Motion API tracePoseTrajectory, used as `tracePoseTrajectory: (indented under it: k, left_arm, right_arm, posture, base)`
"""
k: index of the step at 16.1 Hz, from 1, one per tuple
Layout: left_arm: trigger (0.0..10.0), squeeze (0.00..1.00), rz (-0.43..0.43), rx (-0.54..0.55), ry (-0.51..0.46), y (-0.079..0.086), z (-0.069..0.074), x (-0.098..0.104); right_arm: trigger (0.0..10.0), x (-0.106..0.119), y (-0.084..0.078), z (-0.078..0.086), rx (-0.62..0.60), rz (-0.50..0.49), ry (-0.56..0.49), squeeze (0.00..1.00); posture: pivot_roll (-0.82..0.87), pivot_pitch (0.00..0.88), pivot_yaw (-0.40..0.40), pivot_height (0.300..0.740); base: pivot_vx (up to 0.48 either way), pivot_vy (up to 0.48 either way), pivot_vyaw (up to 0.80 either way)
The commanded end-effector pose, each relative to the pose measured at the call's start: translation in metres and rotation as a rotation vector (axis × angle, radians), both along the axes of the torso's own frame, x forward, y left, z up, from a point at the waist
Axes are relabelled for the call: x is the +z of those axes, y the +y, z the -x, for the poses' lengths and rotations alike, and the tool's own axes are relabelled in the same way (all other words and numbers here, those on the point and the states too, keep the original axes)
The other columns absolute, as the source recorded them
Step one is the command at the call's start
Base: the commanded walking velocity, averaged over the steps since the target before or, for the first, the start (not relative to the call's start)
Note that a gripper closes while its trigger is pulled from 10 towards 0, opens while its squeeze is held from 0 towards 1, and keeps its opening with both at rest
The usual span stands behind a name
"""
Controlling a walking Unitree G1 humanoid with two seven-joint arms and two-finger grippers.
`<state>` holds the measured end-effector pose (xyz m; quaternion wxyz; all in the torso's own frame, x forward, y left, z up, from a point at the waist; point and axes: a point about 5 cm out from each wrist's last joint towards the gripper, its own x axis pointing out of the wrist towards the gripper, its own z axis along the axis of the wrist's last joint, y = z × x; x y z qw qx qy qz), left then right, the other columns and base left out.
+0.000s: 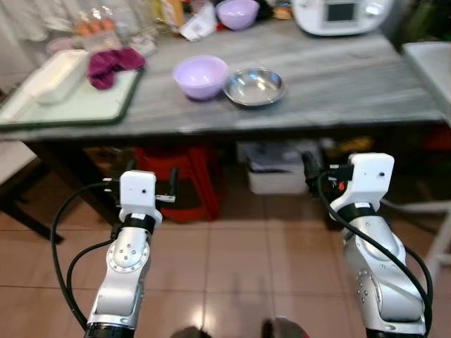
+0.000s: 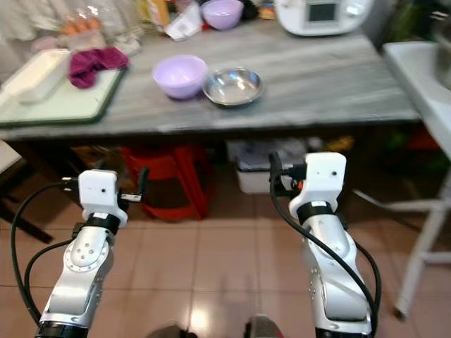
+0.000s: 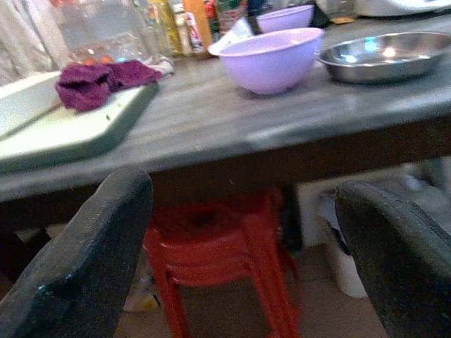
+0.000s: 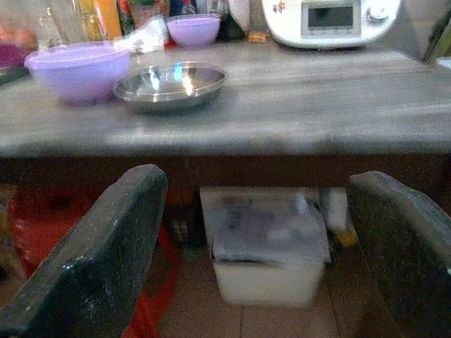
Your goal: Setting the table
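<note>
A long table [image 1: 338, 77] with a grey marbled top and dark legs runs across the view, standing on a floor [image 1: 232, 260] of pale brown tiles. A white stand [image 2: 423, 63] sits just beside its right end.

On the left part of the tabletop lies a green-rimmed tray [image 1: 77, 105] holding a white rectangular dish [image 1: 56, 74] and a crumpled purple cloth [image 1: 109, 65]. Near the middle, a lilac bowl [image 1: 201, 76] and a shallow steel bowl [image 1: 255, 86] stand side by side, touching or nearly so, the steel one to the right. Farther back are a second lilac bowl [image 1: 237, 13], a white kitchen machine [image 1: 342, 14] with a small screen, and a cluster of bottles [image 3: 180, 24] and packets, too blurred to tell apart.

Under the table, a red stool [image 1: 187, 183] stands to the left and a white lidded box [image 1: 278, 169] to the right.

Both arms are raised in front of the table's near edge, slightly above the level of the tabletop and well apart from the bowls. The left gripper [image 3: 246, 260] points toward the table, its 2 fingers spread wide and holding nothing. The right gripper [image 4: 261, 246] faces the table, its 2 fingers likewise spread and holding nothing.
</note>
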<state>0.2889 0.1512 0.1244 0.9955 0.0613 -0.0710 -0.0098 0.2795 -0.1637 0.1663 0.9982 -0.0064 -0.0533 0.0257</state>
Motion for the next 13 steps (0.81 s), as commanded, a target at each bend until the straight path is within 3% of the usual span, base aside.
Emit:
tracePoseTrajectory:
  k: [1,4,6,8,13]
  left_arm:
    - [10.0,0.0,-0.026,0.039,0.022,0.012,0.005,-0.007]
    - [10.0,0.0,-0.059,0.034,0.03,0.012,0.012,-0.012]
    - [10.0,0.0,-0.034,0.07,0.081,0.017,0.026,-0.027]
    - [10.0,0.0,-0.049,0.052,0.092,0.02,0.031,-0.03]
    - [10.0,0.0,-0.08,0.065,0.058,0.029,0.018,-0.02]
  right_arm:
    - [10.0,0.0,0.008,0.001,0.028,-0.013,-0.011,0.0]
    - [10.0,-0.009,0.008,0.004,0.054,-0.002,0.023,0.0]
    - [10.0,-0.019,0.013,0.009,0.069,-0.005,0.038,0.0]
    - [10.0,-0.02,0.022,0.006,0.06,-0.021,0.031,0.0]
    - [10.0,-0.016,0.029,-0.014,0.076,-0.032,-0.013,0.0]
  posture:
    - [-0.15,0.159,0.09,0.74]
    - [-0.12,0.197,0.086,0.74]
    - [-0.11,0.233,0.095,0.74]
    - [-0.1,0.23,0.08,0.74]
    - [-0.04,0.19,0.085,0.74]
  base:
    - [-0.326,0.0,0.0]
    - [-0.086,0.0,0.0]
    - [0.0,0.0,0.0]
    - [0.0,0.0,0.0]
    - [0.0,0.0,0.0]
